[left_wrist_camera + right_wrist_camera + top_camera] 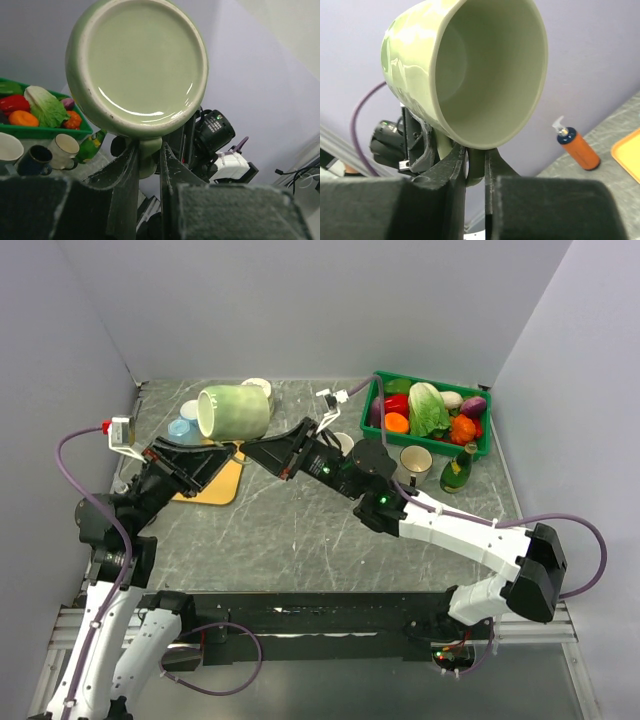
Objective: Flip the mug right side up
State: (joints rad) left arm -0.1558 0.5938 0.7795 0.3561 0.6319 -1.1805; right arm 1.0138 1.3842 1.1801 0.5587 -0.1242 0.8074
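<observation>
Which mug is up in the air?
The big green mug, held up sideways by its handle. The white mug beside the green crate stands on the table.

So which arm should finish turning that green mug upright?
Probably the right. Both grippers pinch the mug by its handle, but the opening faces the right gripper, the base the left gripper; tipping the right one down would bring the opening up.

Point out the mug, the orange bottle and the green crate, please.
mug (235,410): top view, on its pale green side wall.
orange bottle (577,150): right wrist view, on the middle of its body.
green crate (486,432): top view, on its right-hand rim.
</observation>
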